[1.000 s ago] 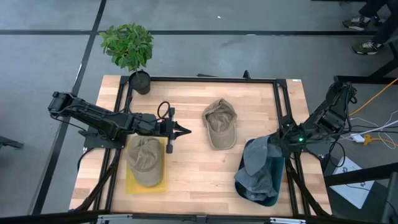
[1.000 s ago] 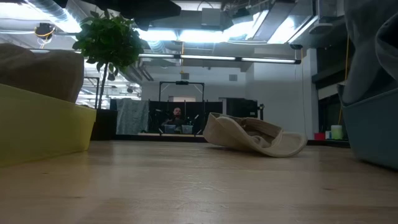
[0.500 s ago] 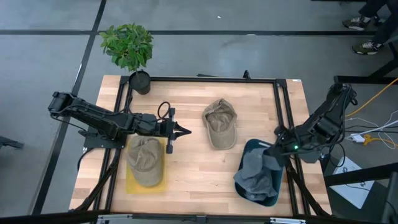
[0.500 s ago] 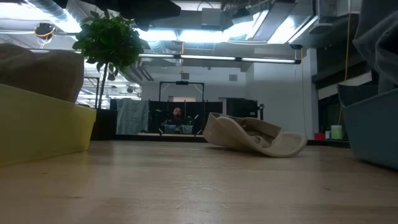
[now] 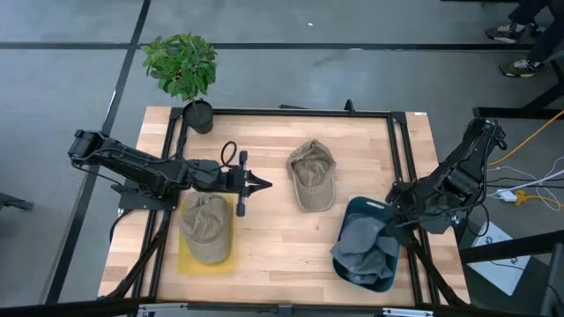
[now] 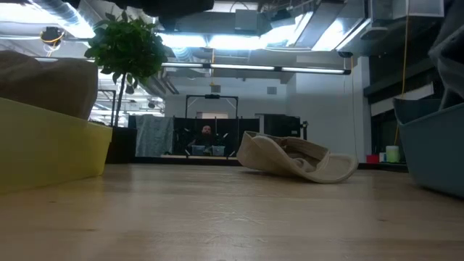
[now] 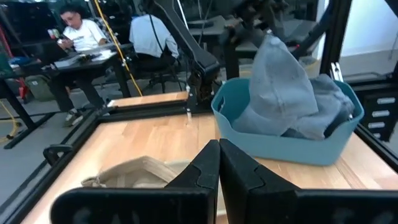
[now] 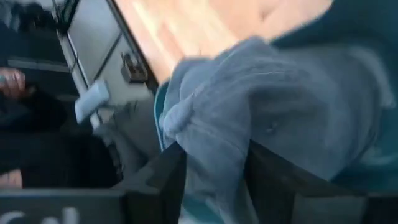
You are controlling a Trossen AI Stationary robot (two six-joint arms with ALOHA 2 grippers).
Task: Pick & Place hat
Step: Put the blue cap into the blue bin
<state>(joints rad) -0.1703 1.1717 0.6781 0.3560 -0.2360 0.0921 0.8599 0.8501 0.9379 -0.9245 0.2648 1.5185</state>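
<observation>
A grey-blue hat (image 5: pixel 363 249) lies crumpled in the teal bin (image 5: pixel 359 206) at the table's near right. My right gripper (image 5: pixel 393 220) is over the bin's right side and stands open, with a ridge of the hat (image 8: pixel 214 134) between its fingers. A beige hat (image 5: pixel 312 174) rests on the table's middle, crown side down (image 6: pixel 297 158). A tan hat (image 5: pixel 205 227) sits in the yellow tray (image 5: pixel 185 261) at the near left. My left gripper (image 5: pixel 262 184) hovers shut between tray and beige hat, touching nothing. My right gripper has its two fingers (image 8: pixel 163 180) apart on either side of a raised fold of the grey-blue hat (image 8: pixel 217 162), slanting down into the bin. The hat's bulk lies in the bin. Whether the cloth is against the fingers I cannot tell.
A potted plant (image 5: pixel 183 69) stands at the table's far left corner. Bare wood lies between the beige hat and the near edge. In the left wrist view, people sit at desks beyond the table (image 7: pixel 81 34).
My right gripper has gone down and a little toward the near edge over the bin. The grey-blue hat, held higher before, has sunk into the bin and lies bunched there.
</observation>
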